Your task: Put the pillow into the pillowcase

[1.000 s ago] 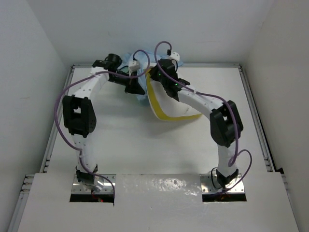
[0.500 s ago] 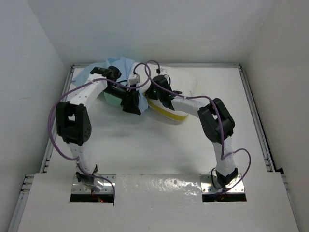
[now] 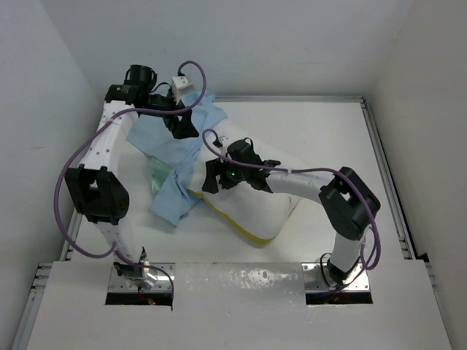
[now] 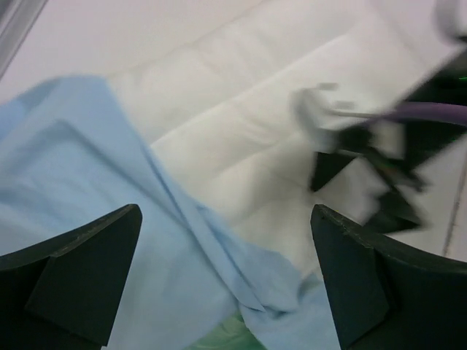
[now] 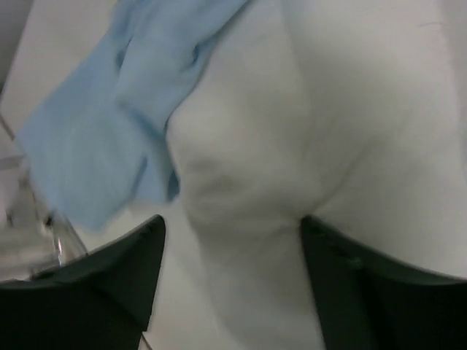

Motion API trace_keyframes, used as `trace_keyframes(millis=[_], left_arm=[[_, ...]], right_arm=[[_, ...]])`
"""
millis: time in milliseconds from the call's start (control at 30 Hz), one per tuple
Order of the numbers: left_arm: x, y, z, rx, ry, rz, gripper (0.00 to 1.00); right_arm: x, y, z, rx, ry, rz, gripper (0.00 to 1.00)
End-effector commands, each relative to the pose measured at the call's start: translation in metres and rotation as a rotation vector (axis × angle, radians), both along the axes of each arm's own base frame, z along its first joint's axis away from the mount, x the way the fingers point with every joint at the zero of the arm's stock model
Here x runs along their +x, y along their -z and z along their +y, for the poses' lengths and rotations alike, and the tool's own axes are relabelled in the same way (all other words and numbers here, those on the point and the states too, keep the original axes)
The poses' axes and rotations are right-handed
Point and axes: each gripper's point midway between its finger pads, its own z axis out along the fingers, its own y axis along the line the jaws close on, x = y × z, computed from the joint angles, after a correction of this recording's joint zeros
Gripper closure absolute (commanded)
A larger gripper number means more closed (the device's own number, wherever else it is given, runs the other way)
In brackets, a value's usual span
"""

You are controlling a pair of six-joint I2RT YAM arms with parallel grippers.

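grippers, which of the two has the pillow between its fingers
Neither: the right gripper is opening above the white pillow. The left gripper hangs open above the light blue pillowcase, with nothing between its fingers.

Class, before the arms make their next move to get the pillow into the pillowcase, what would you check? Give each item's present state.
1. Left fingers free: ok, they are open above the pillowcase and hold nothing.
2. Right fingers on the pillow: not ok, they are opening above it.
3. Pillowcase mouth found: cannot tell, the cloth is crumpled and no opening shows.
4. Pillowcase spread flat: not ok, it is folded over itself.
5. Pillow inside: not ok, it lies outside the pillowcase, beside it.
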Motion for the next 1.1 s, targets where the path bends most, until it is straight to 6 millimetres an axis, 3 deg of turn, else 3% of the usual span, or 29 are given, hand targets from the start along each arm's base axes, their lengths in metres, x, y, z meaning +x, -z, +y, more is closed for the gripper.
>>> trace_keyframes(millis=[0,33,67,100,133,167,233,267,300,333,367,400,433,467,500,567,633,667,800,933,967,1000,1067], left_arm=[[0.064,0.061,0.012,0.122,-0.234,0.046,0.00],[0.070,0.068,0.006,0.137,-0.243,0.041,0.00],[0.072,0.071,-0.010,0.144,-0.223,0.034,0.00],[0.087,0.075,-0.018,0.156,-0.225,0.010,0.00],[0.092,0.078,-0.027,0.154,-0.228,0.013,0.03],[0.096,0.093,-0.043,0.162,-0.205,0.029,0.04],[0.117,0.090,-0.054,0.155,-0.250,-0.009,0.13],[0.126,0.106,-0.059,0.170,-0.263,0.003,0.17],[0.142,0.104,-0.057,0.180,-0.313,-0.034,0.22],[0.149,0.110,-0.058,0.181,-0.344,-0.021,0.27],[0.162,0.114,-0.059,0.185,-0.365,-0.030,0.28],[0.169,0.116,-0.056,0.197,-0.393,-0.039,0.28],[0.175,0.119,-0.055,0.201,-0.406,-0.040,0.28],[0.181,0.122,-0.057,0.205,-0.408,-0.048,0.28],[0.184,0.124,-0.056,0.215,-0.418,-0.055,0.28],[0.189,0.131,-0.056,0.244,-0.439,-0.067,0.29],[0.191,0.136,-0.055,0.268,-0.456,-0.075,0.33],[0.191,0.138,-0.055,0.277,-0.461,-0.078,0.34],[0.190,0.144,-0.050,0.320,-0.470,-0.089,0.30],[0.175,0.176,-0.053,0.352,-0.411,0.000,0.20],[0.170,0.184,-0.052,0.364,-0.405,0.029,0.25],[0.168,0.191,-0.050,0.377,-0.400,0.043,0.52],[0.165,0.200,-0.047,0.390,-0.400,0.066,0.85]], right_arm=[[-0.031,-0.056,-0.002,0.054,-0.173,-0.083,0.21],[-0.027,-0.065,-0.010,0.033,-0.167,-0.134,0.12],[-0.012,-0.067,-0.031,-0.024,-0.091,-0.163,0.01],[-0.001,-0.089,-0.042,-0.007,-0.056,-0.209,0.01],[0.011,-0.097,-0.052,-0.003,-0.015,-0.207,0.01],[0.037,-0.112,-0.076,0.012,0.055,-0.193,0.01],[0.060,-0.109,-0.099,0.019,0.107,-0.138,0.11],[0.082,-0.119,-0.118,0.018,0.153,-0.148,0.23],[0.095,-0.104,-0.127,-0.032,0.160,-0.139,0.53],[0.103,-0.095,-0.136,-0.065,0.180,-0.121,0.65],[0.123,-0.101,-0.148,-0.073,0.218,-0.139,0.68],[0.134,-0.098,-0.151,-0.080,0.211,-0.137,0.48],[0.141,-0.067,-0.151,-0.103,0.195,-0.062,0.30],[0.161,-0.079,-0.151,-0.081,0.199,-0.084,0.21],[0.169,-0.073,-0.150,-0.078,0.188,-0.071,0.13],[0.188,-0.049,-0.143,-0.089,0.173,-0.040,0.08],[0.197,-0.040,-0.130,-0.039,0.147,-0.034,0.05],[0.199,-0.024,-0.125,-0.022,0.137,-0.011,0.04],[0.207,-0.003,-0.105,0.077,0.137,0.024,0.02],[0.196,0.011,-0.084,0.082,0.079,0.038,0.10],[0.191,0.014,-0.081,0.088,0.061,0.048,0.28],[0.186,0.014,-0.077,0.100,0.044,0.055,0.40],[0.164,0.021,-0.068,0.124,-0.013,0.104,0.61]])
